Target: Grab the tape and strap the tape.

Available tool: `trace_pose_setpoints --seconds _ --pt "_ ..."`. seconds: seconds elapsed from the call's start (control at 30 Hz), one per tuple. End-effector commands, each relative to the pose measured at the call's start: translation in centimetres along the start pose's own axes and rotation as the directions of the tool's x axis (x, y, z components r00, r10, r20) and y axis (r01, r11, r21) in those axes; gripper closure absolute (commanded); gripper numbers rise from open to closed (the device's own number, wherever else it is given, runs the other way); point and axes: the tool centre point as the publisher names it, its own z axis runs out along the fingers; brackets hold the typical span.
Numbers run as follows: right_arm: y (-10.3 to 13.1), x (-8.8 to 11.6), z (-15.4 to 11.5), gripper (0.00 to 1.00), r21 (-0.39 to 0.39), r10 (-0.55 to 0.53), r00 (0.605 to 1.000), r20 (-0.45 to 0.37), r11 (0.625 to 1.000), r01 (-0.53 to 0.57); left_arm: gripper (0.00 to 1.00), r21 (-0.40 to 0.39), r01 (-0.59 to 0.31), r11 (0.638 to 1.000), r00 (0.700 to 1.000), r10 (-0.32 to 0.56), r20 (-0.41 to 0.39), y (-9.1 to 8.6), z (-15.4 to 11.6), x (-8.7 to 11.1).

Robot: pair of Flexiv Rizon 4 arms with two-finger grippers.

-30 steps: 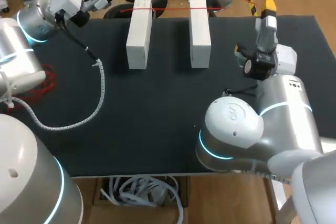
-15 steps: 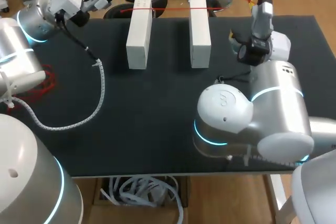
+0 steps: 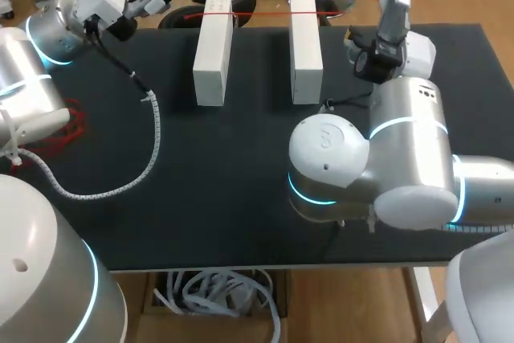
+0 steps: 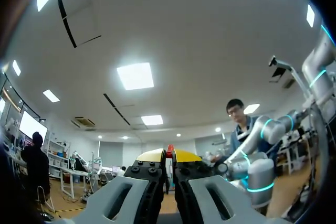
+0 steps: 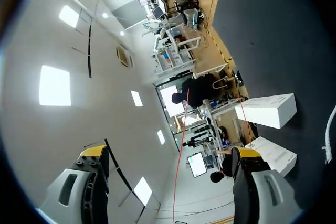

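You're looking partway there — left gripper (image 4: 166, 155) is pinching the tape (image 3: 265, 13), right gripper (image 5: 169, 153) is gaping wide, holding nothing — strapping isn't done.

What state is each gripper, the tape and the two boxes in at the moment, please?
left gripper: shut on the red tape.
right gripper: open, gripping nothing.
red tape: stretched straight across the far ends of both boxes.
left white box: lying flat under the tape.
right white box: lying flat under the tape.
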Motion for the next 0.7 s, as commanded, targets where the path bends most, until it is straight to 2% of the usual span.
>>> trace_pose_setpoints --seconds 0.03,0.2,0.27,0.3,0.33,0.47,0.57,0.7 --pt "-0.5 0.4 1.0 0.0 -0.013 0.01 1.0 -0.003 1.0 -0.01 1.0 0.002 0.001 1.0 1.0 -0.001 -0.002 0.0 -0.1 -0.1" --pt "-0.6 0.7 1.4 0.0 -0.013 0.037 0.999 -0.004 0.999 -0.037 1.0 0.002 0.001 1.0 1.0 -0.001 -0.002 0.0 -0.1 -0.1" --pt "-0.6 0.9 1.5 0.31 -0.008 0.046 0.999 -0.005 0.999 -0.046 1.0 0.002 0.001 1.0 1.0 -0.001 -0.002 0.0 -0.1 -0.1" --pt "-0.7 1.0 1.5 0.41 -0.005 0.048 0.999 -0.007 0.999 -0.048 1.0 0.002 0.001 1.0 1.0 -0.001 -0.002 0.0 -0.1 -0.1" --pt "-0.7 1.0 1.6 0.44 -0.003 0.049 0.999 -0.008 0.999 -0.049 1.0 0.002 0.001 1.0 1.0 -0.001 -0.002 0.0 -0.1 -0.1" --pt "-0.8 1.2 1.6 0.38 0.0 0.054 0.999 -0.009 0.999 -0.054 1.0 0.002 0.001 1.0 1.0 -0.001 -0.002 0.0 -0.1 -0.1" --pt "-0.8 1.4 1.6 0.46 0.002 0.058 0.998 -0.011 0.998 -0.058 1.0 0.002 0.001 1.0 1.0 -0.001 -0.002 0.0 -0.1 -0.1" --pt "-0.9 1.5 1.5 0.46 0.011 0.068 0.998 -0.011 0.998 -0.068 1.0 0.002 0.001 1.0 1.0 -0.001 -0.002 0.0 -0.1 -0.1"
